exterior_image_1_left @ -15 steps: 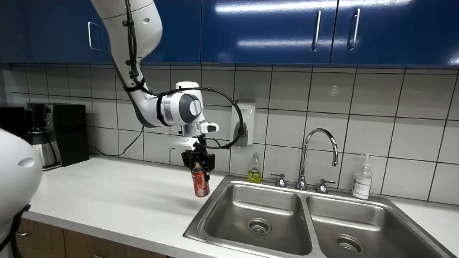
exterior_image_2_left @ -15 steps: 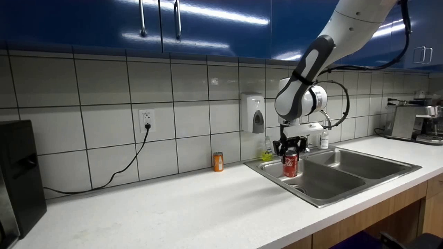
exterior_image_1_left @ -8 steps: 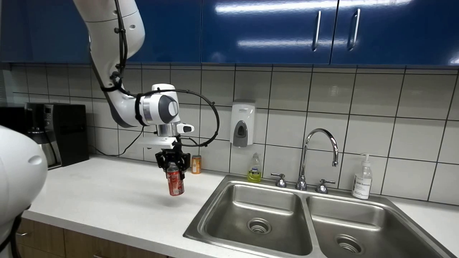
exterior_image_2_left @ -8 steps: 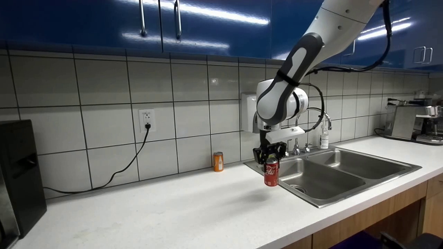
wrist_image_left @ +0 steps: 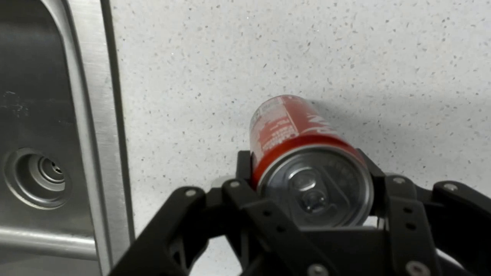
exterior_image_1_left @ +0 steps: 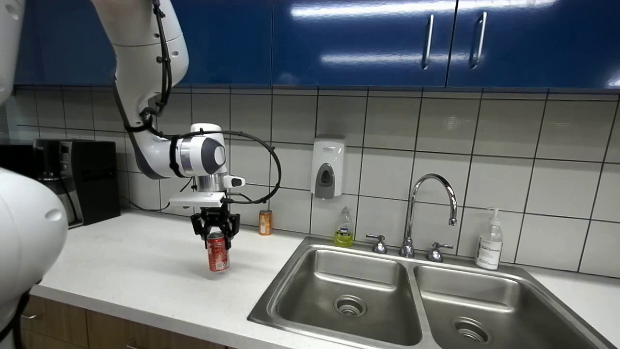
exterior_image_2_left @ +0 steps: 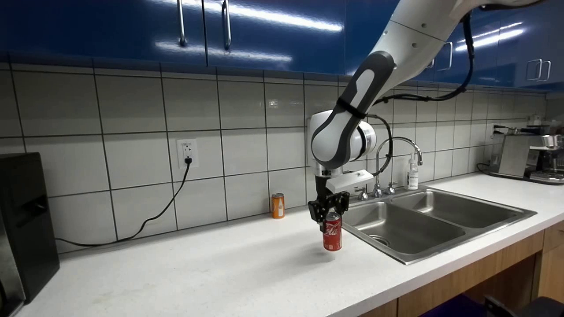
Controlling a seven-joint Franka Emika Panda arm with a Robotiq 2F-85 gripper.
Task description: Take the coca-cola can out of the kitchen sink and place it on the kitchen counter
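The red coca-cola can (exterior_image_1_left: 219,261) is held upright or nearly so, just above the kitchen counter (exterior_image_1_left: 131,281). It also shows in an exterior view (exterior_image_2_left: 332,238). A small gap and a shadow show under its base. My gripper (exterior_image_1_left: 218,241) points down and is shut on the upper part of the can. In the wrist view a finger of the gripper (wrist_image_left: 307,168) presses each side of the can (wrist_image_left: 297,119), below its silvery top. The kitchen sink (exterior_image_1_left: 417,300) lies beside the can; its rim shows in the wrist view (wrist_image_left: 100,134). Both its basins look empty.
A small orange can (exterior_image_2_left: 277,206) stands at the back wall. A yellow-green soap bottle (exterior_image_1_left: 344,231), the chrome faucet (exterior_image_1_left: 410,218) and a white pump bottle (exterior_image_1_left: 489,246) stand behind the sink. A black coffee maker (exterior_image_1_left: 94,182) is at the counter's end. A dispenser (exterior_image_1_left: 328,167) hangs on the wall.
My gripper has carried the can sideways away from the sink over the counter, then lowered it close to the surface. The orange can, earlier hidden in an exterior view, now shows there.
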